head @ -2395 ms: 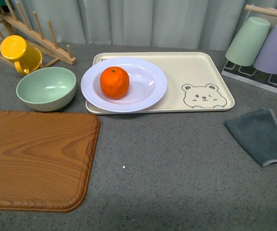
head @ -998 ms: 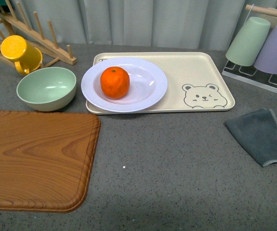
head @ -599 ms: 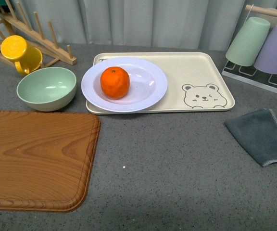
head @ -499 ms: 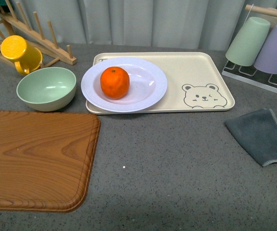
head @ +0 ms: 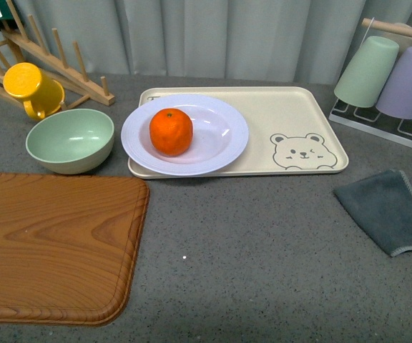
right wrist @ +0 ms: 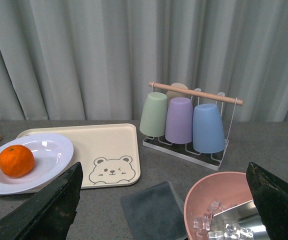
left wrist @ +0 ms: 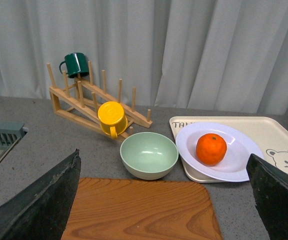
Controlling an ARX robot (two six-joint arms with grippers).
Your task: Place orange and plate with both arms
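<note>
The orange (head: 171,131) sits in the well of the pale lavender-white plate (head: 224,118), which rests on the left part of the beige bear tray (head: 292,114). Orange (left wrist: 211,149) and plate (left wrist: 239,150) also show in the left wrist view, and the orange (right wrist: 16,160) and plate (right wrist: 49,150) in the right wrist view. Neither arm shows in the front view. My left gripper (left wrist: 164,205) is open and empty, back from the wooden board (left wrist: 139,210). My right gripper (right wrist: 164,210) is open and empty back from the grey cloth (right wrist: 151,212).
A green bowl (head: 71,139) stands left of the plate, a yellow mug (head: 31,89) and wooden rack (head: 48,57) behind it. A wooden board (head: 48,243) fills the front left. Cup rack (head: 399,78) at back right, grey cloth (head: 392,211) at right, pink bowl with ice (right wrist: 224,210) near my right gripper.
The front view has shifted a little, so everything sits slightly lower in the frame. The orange, plate and tray have not moved relative to each other.
</note>
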